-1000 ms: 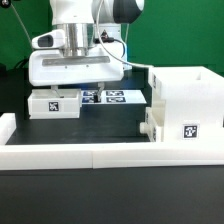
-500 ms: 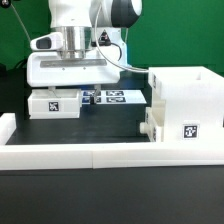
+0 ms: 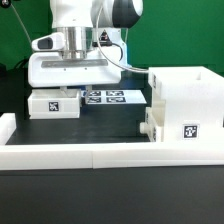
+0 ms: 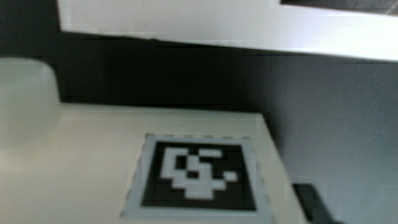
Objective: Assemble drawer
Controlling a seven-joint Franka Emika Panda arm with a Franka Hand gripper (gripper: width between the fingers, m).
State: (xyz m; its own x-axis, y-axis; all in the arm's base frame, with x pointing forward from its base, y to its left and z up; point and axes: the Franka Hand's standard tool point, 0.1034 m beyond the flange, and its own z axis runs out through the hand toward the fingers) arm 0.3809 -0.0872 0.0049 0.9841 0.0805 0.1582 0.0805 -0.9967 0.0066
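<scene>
On the exterior view's left, toward the far side of the black table, the robot's gripper sits down against the top of a wide white drawer tray. Its fingers are closing and already nearly together. The tray rests on the table.

The tray has a black-and-white tag on its front. Beside it, toward the right, the marker board lies flat. On the exterior view's right stands the open white drawer case, tagged low on its near face and well apart from the tray. A long white rail runs along the near edge.

The wrist view, blurred, shows a flat white surface with a tag very close, and dark table beyond.

The tray looks like hard, smooth plastic, so it is probably light and stiff, but slippery. A thin upright wall near its middle seems the best hold, since an off-centre pinch would likely let it tilt. Sliding it into the case will probably need it level and square to the opening.
</scene>
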